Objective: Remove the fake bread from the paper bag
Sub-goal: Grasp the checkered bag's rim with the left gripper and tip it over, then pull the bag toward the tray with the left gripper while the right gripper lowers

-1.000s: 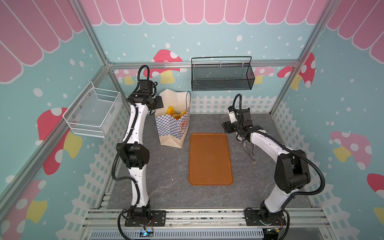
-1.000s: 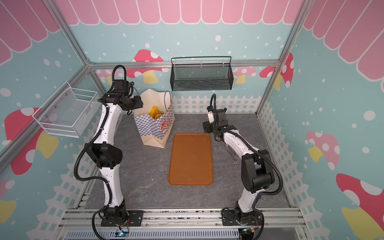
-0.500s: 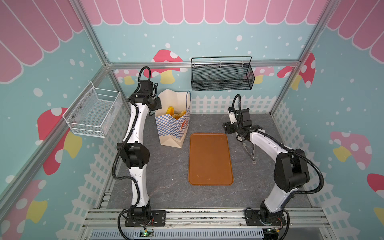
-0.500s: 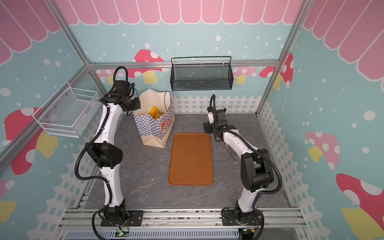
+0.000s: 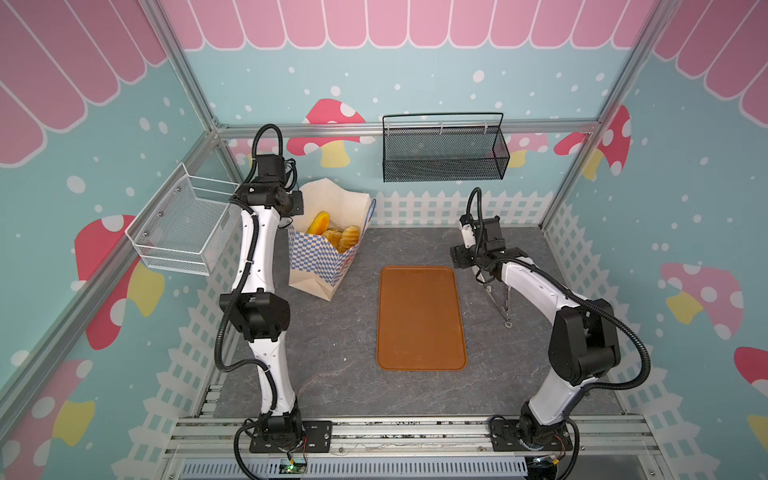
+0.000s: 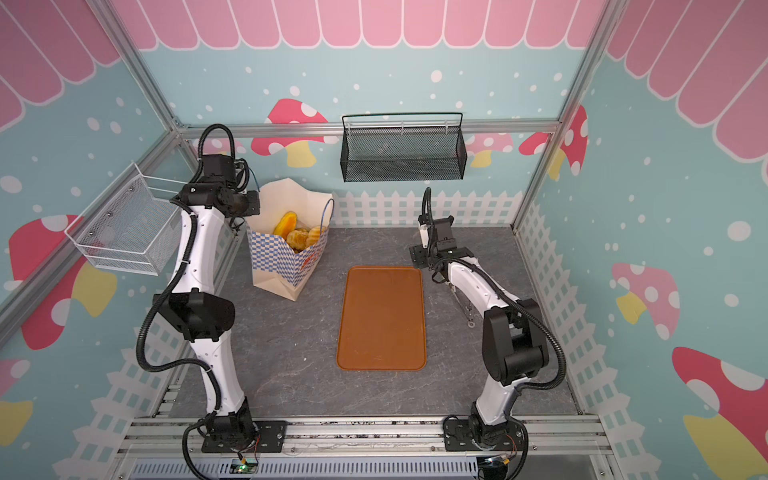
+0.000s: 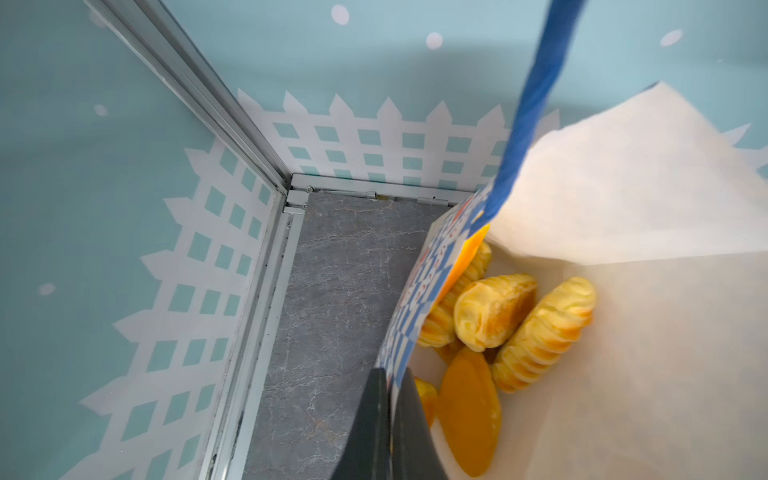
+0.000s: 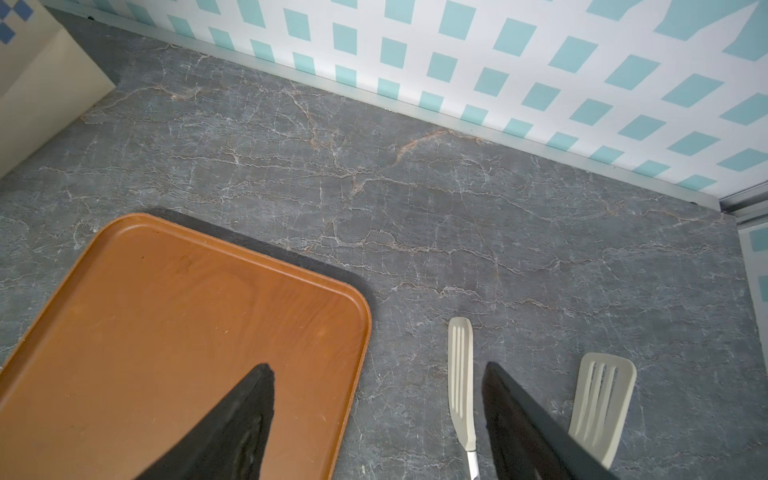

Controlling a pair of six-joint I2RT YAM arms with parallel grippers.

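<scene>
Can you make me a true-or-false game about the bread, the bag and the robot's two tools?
1. The bread is inside the bag. True.
2. The left tool is open. False: it is shut on the bag's edge.
3. Bread lies on the tray. False: nothing is on the tray.
4. The tongs lie on the table beside the tray. True.
5. The right tool holds the tongs. False: it is open and holds nothing.

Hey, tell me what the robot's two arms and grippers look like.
The left arm and right arm are alike: glossy white shells between chunky black joints, on black base plates. A ribbed black hose loops along each. The left gripper and right gripper have dark, flat, wedge-shaped fingers tapering to narrow tips. No markings are legible.
</scene>
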